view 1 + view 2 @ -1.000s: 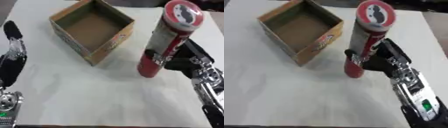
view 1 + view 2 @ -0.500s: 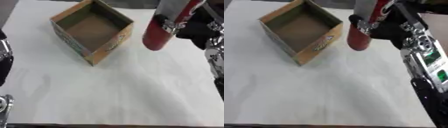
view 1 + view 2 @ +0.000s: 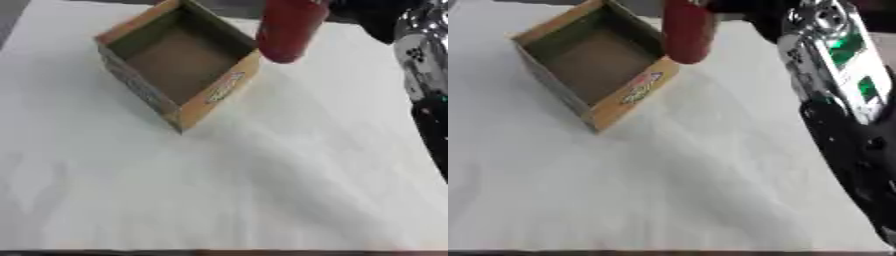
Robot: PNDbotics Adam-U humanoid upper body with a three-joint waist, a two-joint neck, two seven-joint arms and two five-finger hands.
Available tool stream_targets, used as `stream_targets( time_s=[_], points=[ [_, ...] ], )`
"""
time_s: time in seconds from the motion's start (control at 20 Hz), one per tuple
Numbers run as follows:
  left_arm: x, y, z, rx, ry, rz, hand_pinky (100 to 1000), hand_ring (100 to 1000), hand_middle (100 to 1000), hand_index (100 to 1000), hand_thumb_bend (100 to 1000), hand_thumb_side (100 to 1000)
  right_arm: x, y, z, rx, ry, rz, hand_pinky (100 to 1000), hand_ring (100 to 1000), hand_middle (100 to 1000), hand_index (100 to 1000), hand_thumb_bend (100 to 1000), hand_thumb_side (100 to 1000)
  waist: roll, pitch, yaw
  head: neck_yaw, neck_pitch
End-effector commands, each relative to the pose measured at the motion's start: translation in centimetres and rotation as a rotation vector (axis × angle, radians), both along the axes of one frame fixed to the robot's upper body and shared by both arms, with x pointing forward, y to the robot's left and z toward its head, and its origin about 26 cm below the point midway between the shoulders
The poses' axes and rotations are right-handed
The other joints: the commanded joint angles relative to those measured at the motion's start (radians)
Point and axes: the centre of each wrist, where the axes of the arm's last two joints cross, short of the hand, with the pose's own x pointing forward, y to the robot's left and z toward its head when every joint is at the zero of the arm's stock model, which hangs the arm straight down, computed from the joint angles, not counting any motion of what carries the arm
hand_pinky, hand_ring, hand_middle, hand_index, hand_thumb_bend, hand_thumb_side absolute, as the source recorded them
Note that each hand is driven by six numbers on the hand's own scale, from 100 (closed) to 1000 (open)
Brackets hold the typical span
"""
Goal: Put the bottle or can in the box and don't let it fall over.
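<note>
**Can carried toward the box, bottom end first**

The right hand holds the red can in the air; its fingers sit at the top edge of both views, so whether they wrap the can cannot be told. Most of the can rises above the hand, long axis near upright, its lower end just above the near right wall of the cardboard box. The box's open floor lies down and left of the fingers. The left hand is out of view.

Likely a lab or test bench: plain white sheet covering the table, one open cardboard box as a prop, humanoid robot arm over it. Surroundings not visible.
</note>
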Motion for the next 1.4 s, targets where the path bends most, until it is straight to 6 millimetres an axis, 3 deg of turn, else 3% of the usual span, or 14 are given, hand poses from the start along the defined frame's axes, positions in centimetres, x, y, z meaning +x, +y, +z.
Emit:
stream_targets(
  time_s=[0.05,0.3,0.45,0.85,1.1,1.2,1.3,1.35,1.4],
  points=[
    [-0.2,0.7,0.9,0.012,-0.039,0.014,792,819,624,734,310,587,0.7,0.0,1.5,0.007,-0.021,-0.009,1000,1000,887,713,100,168,-0.001,-0.022,0.012,-0.024,-0.006],
    [-0.2,1.3,1.0,0.01,-0.035,-0.001,738,770,570,738,271,621,3.0,1.2,2.3,0.028,-0.019,0.01,1000,1000,877,717,100,174,-0.019,-0.017,0.057,-0.066,-0.015],
    [-0.2,1.4,1.2,-0.001,-0.025,-0.025,739,773,571,736,262,629,4.6,1.5,2.3,0.037,-0.01,0.003,1000,1000,874,719,100,203,-0.028,-0.009,0.1,-0.12,-0.018],
    [0.1,0.8,1.8,-0.043,-0.067,-0.066,737,769,569,727,264,609,9.3,1.1,-1.3,0.032,0.077,-0.065,1000,1000,878,734,100,268,-0.031,0.012,0.232,-0.265,-0.031],
    [0.1,0.8,1.8,-0.066,-0.078,-0.059,737,770,569,726,259,610,10.8,1.2,-3.8,0.009,0.105,-0.058,1000,1000,888,761,100,265,-0.031,0.024,0.245,-0.276,-0.031],
    [0.1,0.8,1.9,-0.066,-0.081,-0.061,737,770,569,726,256,611,11.1,1.1,-4.5,-0.005,0.103,-0.045,1000,1000,914,860,100,171,-0.03,0.026,0.242,-0.269,-0.03],
    [0.1,0.8,1.9,-0.065,-0.082,-0.06,737,770,569,726,254,612,11.2,0.9,-4.9,-0.031,0.083,-0.031,1000,1000,962,996,102,175,-0.028,0.028,0.238,-0.26,-0.03],
    [0.1,0.8,1.9,-0.065,-0.08,-0.059,739,771,570,726,228,595,11.2,0.8,-4.9,-0.047,0.066,-0.038,1000,1000,963,1000,201,204,-0.027,0.028,0.235,-0.256,-0.031],
    [0.1,0.8,1.9,-0.064,-0.077,-0.059,739,772,570,727,212,578,11.3,0.6,-5.0,-0.063,0.05,-0.052,1000,1000,963,1000,219,220,-0.025,0.029,0.232,-0.253,-0.03]
  ],
)
